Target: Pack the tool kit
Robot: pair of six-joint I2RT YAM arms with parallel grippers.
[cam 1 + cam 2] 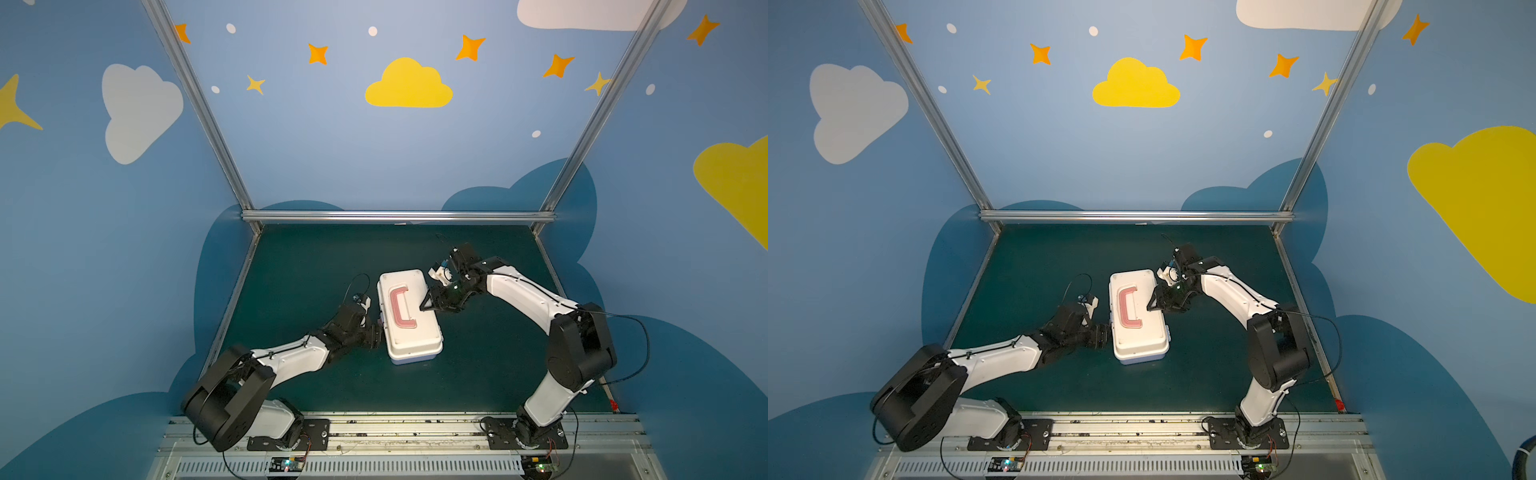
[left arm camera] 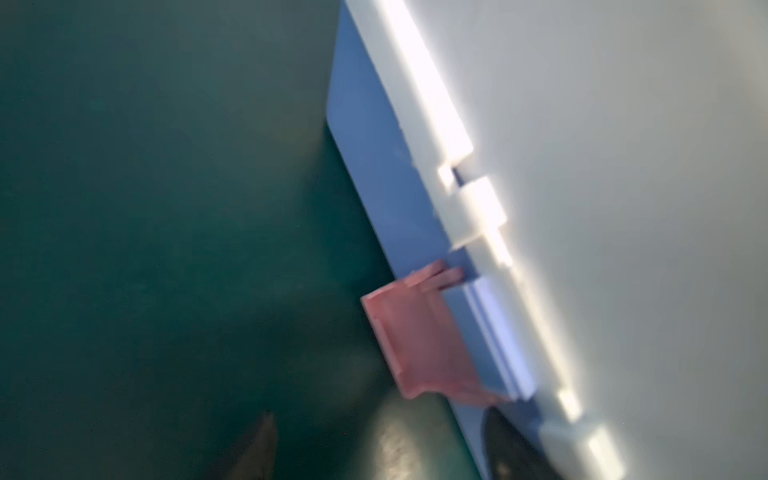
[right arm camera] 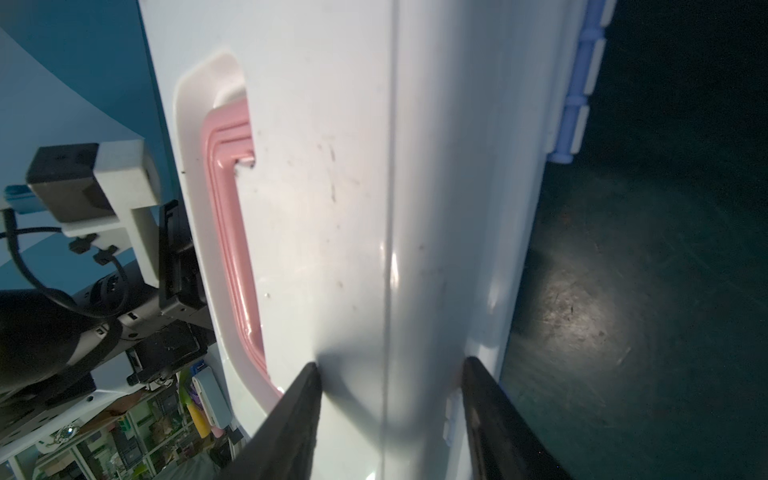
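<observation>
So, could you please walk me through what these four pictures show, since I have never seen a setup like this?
This is a robot: a left arm and a right arm, bolted to a rail at the near edge of a dark green table. Two pictures come from a camera pair overhead, looking the same way; the other two come from a camera on each arm's wrist. On the table lies one tool kit: a white lid, closed, over a lavender base, with a pink handle folded flat in the lid. The left tool is open beside the box, facing a pink latch on its side. The right tool has its jaws apart, tips seemingly resting on the lid near the handle. Neither tool holds anything.
</observation>
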